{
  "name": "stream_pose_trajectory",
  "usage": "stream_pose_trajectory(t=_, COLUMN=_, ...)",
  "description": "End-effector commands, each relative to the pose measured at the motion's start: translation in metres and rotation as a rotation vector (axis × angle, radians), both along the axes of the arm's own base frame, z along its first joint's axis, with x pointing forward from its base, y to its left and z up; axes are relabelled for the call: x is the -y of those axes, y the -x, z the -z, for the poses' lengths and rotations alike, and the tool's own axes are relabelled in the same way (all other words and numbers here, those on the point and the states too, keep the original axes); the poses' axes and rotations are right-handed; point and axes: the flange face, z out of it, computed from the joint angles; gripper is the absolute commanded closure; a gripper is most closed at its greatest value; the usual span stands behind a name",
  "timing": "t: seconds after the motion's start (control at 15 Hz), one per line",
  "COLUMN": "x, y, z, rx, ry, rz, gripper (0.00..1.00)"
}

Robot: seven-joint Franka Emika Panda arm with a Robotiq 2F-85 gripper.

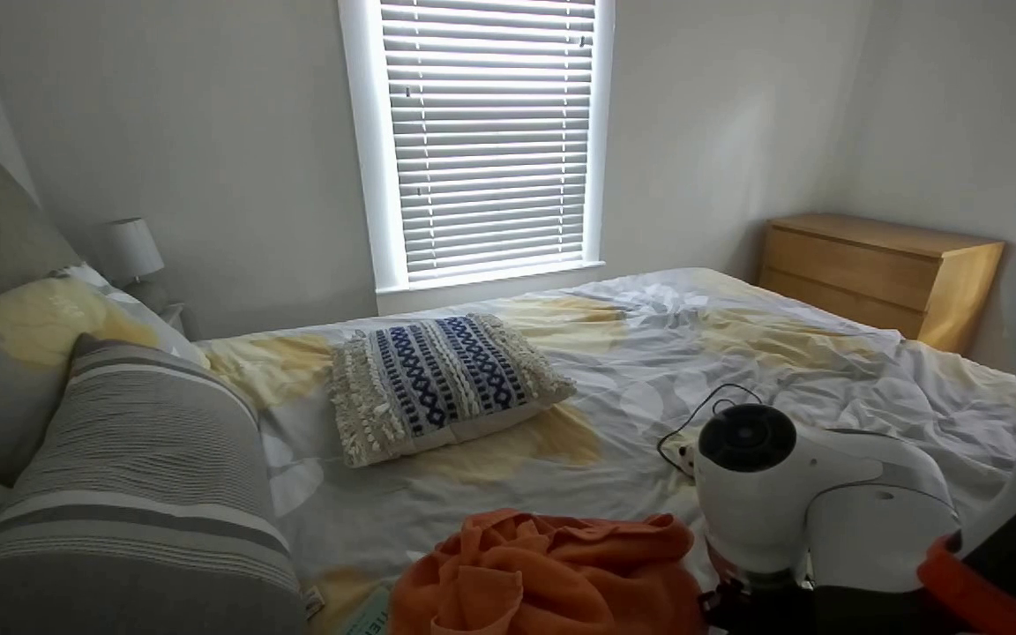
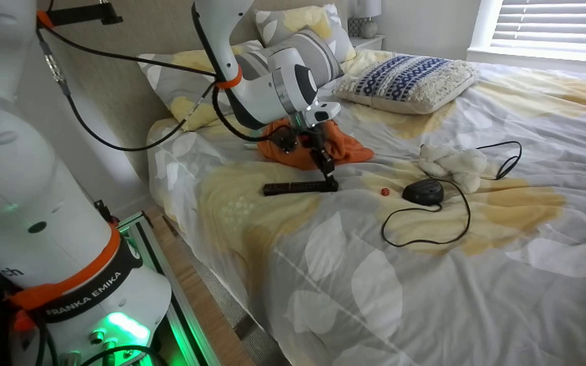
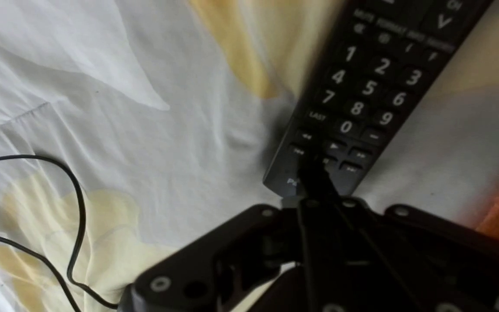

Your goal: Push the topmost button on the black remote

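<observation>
The black remote (image 2: 299,188) lies flat on the bed in an exterior view. It also shows in the wrist view (image 3: 371,78), running from upper right to lower middle. Its number keys and playback keys show, with the brand-label end nearest me. Its far end, with the topmost button, is cut off by the wrist view's top edge. My gripper (image 2: 330,179) is shut and empty, pointing down at the remote's right end. In the wrist view the closed fingertips (image 3: 314,167) overlap the playback keys near the label end. I cannot tell whether they touch. The remote is hidden in an exterior view.
An orange cloth (image 2: 300,152) lies bunched just behind the gripper and the remote. A small red object (image 2: 385,191), a black corded device (image 2: 423,192) and a white plush toy (image 2: 456,163) lie to the right. A patterned cushion (image 2: 410,81) lies farther back on the bed.
</observation>
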Motion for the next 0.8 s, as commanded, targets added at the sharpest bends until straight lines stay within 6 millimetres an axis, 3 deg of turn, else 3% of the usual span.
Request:
stream_pose_trajectory(t=0.0, x=0.002, y=0.0, z=0.0, rx=-0.003, ry=-0.014, rz=0.009, gripper=1.0)
stream_pose_trajectory(t=0.2, x=0.002, y=-0.002, z=0.005, rx=-0.009, ry=-0.039, rz=0.008, gripper=1.0)
stream_pose_trajectory(t=0.73, x=-0.015, y=-0.004, z=0.063, rx=-0.114, ry=-0.228, rz=-0.153, gripper=1.0)
